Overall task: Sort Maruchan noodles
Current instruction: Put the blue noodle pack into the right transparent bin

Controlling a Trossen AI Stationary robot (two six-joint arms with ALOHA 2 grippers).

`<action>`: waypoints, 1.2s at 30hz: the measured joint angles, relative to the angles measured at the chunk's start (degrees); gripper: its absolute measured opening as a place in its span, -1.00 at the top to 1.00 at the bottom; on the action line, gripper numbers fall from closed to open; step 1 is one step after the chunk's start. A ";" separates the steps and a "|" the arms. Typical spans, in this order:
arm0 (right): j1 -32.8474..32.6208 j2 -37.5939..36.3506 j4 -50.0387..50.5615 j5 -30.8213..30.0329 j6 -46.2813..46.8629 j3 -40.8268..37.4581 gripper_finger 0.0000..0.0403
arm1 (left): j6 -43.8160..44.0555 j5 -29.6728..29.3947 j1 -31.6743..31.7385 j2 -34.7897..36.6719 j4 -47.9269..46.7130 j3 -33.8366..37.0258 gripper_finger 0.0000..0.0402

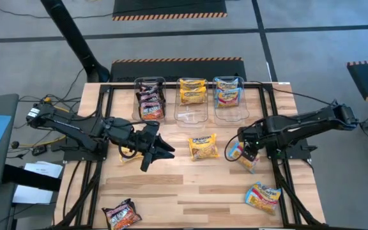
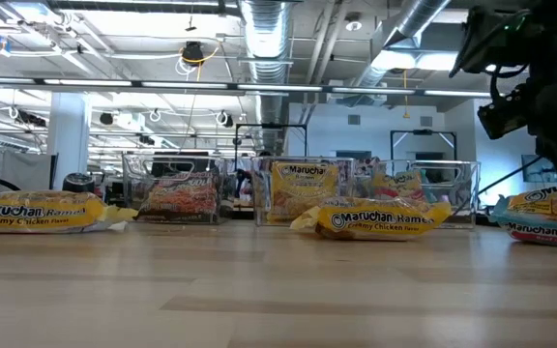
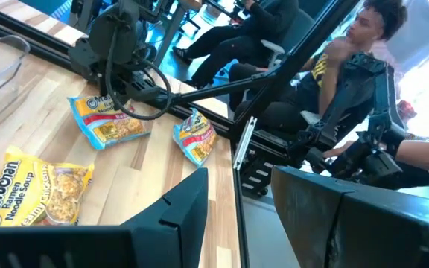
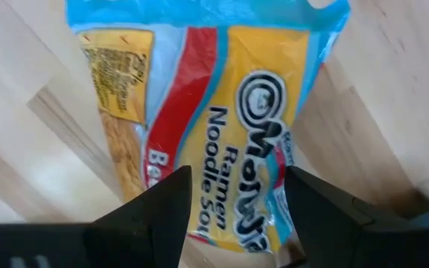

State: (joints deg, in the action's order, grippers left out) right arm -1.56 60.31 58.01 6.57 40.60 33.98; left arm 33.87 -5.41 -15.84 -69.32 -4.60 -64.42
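The pale wooden bench point(image 1: 171, 185) carries both arms. The right gripper point(image 4: 233, 208) hangs spread directly above a crinkly light-blue ramen packet point(image 4: 214, 112) near the bench's right edge, its long axis running between the fingers. The left gripper point(image 1: 153, 148), open and empty, waits farther off.

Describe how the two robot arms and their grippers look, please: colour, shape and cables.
Both arms are black, built of jointed segments, with black cables running along them. The left gripper ends in two black, flat, angular fingers. The right gripper has the same two dark wedge-shaped fingers. No markings are readable.
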 joint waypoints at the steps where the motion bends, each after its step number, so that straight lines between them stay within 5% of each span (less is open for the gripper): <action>1: 0.25 -0.02 -0.57 0.16 0.06 -0.21 -0.19 | 0.00 0.01 0.00 0.00 -0.03 0.00 0.32; 12: 1.25 0.53 -4.96 3.47 2.49 -3.48 -0.05 | 0.00 0.00 0.00 0.00 -1.16 0.00 0.32; 25: 1.25 0.45 -5.08 5.94 2.64 -3.35 0.94 | -0.02 0.00 0.00 0.00 -1.18 0.00 0.32; 36: -0.10 0.40 -2.93 5.51 2.93 2.12 0.97 | -0.02 0.00 0.32 0.00 -1.18 0.00 0.32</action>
State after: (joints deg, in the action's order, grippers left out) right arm -1.66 60.71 55.08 12.08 43.53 36.10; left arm 33.85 -5.41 -15.51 -69.32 -5.78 -64.42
